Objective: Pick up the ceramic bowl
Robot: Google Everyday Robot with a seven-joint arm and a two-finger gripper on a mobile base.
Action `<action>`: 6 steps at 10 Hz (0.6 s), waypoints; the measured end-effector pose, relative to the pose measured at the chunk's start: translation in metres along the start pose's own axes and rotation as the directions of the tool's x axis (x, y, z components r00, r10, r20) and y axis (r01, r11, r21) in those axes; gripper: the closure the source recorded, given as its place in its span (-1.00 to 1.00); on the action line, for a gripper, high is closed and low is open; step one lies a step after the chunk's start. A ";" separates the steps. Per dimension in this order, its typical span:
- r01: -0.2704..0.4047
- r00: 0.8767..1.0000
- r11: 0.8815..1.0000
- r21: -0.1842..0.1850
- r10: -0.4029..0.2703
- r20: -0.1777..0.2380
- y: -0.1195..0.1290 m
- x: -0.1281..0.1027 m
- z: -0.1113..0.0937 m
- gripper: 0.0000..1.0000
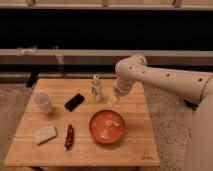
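The ceramic bowl [107,126] is round, shallow, orange-red and glossy with pale streaks inside. It sits on the wooden table [135,145], right of centre and near the front. My gripper [112,101] hangs at the end of the white arm [165,80], just above and behind the bowl's far rim, to the right of a small bottle [96,87]. It holds nothing that I can see.
A white cup [43,101] stands at the table's left. A black phone-like slab [74,101] lies behind centre. A pale sponge-like block [45,134] and a red chili [69,136] lie at the front left. A pale railing runs behind the table.
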 end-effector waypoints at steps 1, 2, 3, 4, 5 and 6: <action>-0.007 1.000 1.000 -0.007 0.007 -0.017 0.004 0.004 0.004 -0.60; -0.014 0.999 1.000 -0.022 0.013 -0.041 0.009 0.011 0.013 -0.60; -0.026 0.997 0.999 -0.039 0.023 -0.068 0.013 0.021 0.025 -0.60; -0.035 0.995 0.998 -0.057 0.029 -0.099 0.017 0.033 0.042 -0.60; -0.036 0.993 0.997 -0.068 0.029 -0.115 0.021 0.038 0.051 -0.60; -0.042 0.992 0.996 -0.079 0.032 -0.123 0.023 0.041 0.059 -0.60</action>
